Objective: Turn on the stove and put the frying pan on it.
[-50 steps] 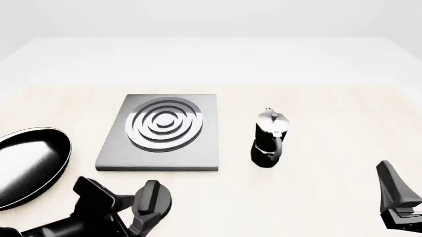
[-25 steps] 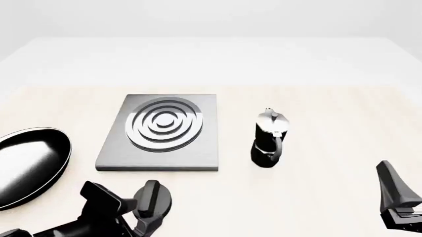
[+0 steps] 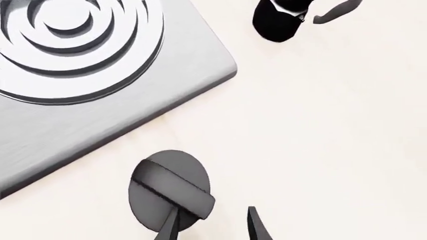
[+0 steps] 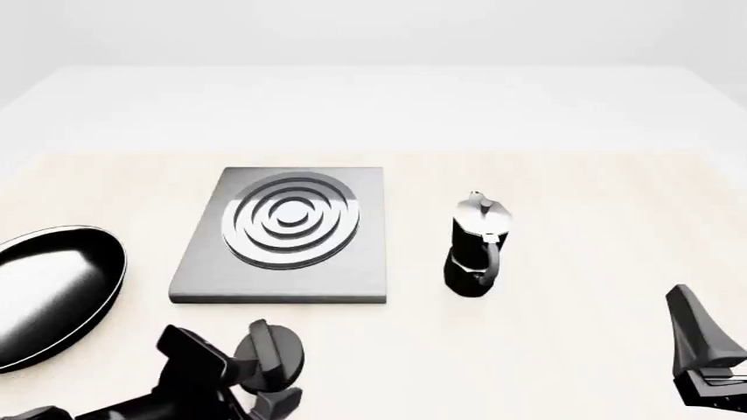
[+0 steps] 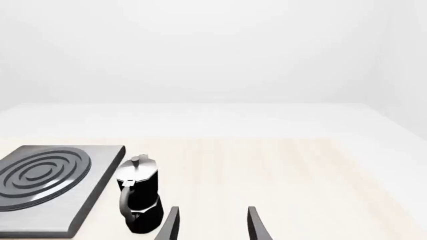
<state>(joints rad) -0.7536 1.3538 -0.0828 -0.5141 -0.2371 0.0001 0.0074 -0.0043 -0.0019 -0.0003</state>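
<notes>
Nearest: left hand (image 3: 212, 229), fingers spread, one fingertip overlapping the black oval knob (image 3: 171, 191) on the pale counter (image 4: 561, 332); right hand (image 5: 212, 225) likewise spread, holding nothing. Beyond: round glossy black frying pan (image 4: 52, 293) resting left of the flat brushed-grey stove slab (image 4: 286, 232); black-and-silver moka pot (image 4: 477, 245) right of it.
</notes>
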